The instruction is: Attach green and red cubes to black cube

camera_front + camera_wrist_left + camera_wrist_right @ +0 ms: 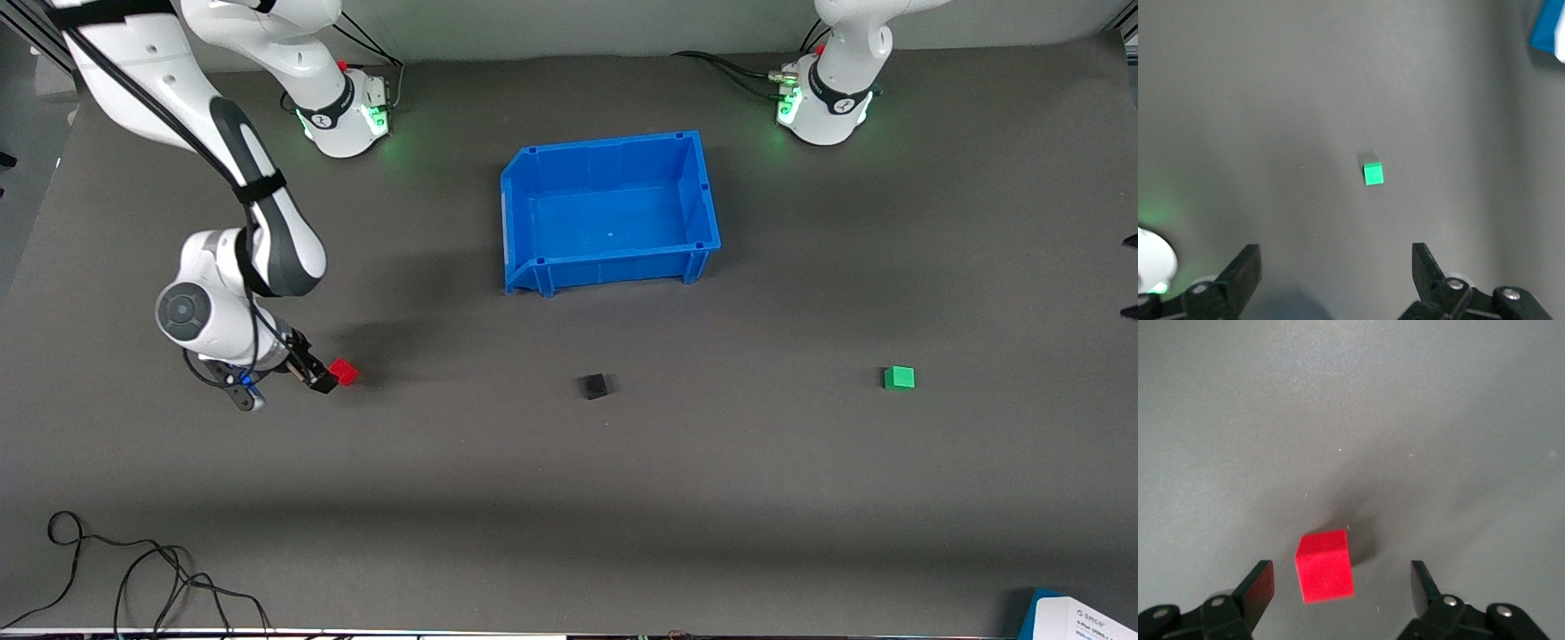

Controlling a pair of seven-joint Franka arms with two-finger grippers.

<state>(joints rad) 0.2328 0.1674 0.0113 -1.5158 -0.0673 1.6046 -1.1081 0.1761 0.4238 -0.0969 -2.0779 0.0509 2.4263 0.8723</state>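
Note:
The red cube (343,371) lies on the grey mat toward the right arm's end of the table. My right gripper (324,382) is low at the mat and open. In the right wrist view the red cube (1325,567) sits between the fingers of the right gripper (1341,573), with a gap on each side. The black cube (594,386) rests alone near the middle of the mat. The green cube (899,378) lies toward the left arm's end. My left gripper (1335,253) hangs open high over the green cube (1373,174), holding nothing.
An open blue bin (613,267) stands farther from the front camera than the black cube. Loose black cables (133,569) lie at the front edge near the right arm's end. A blue-and-white item (1076,618) sits at the front corner near the left arm's end.

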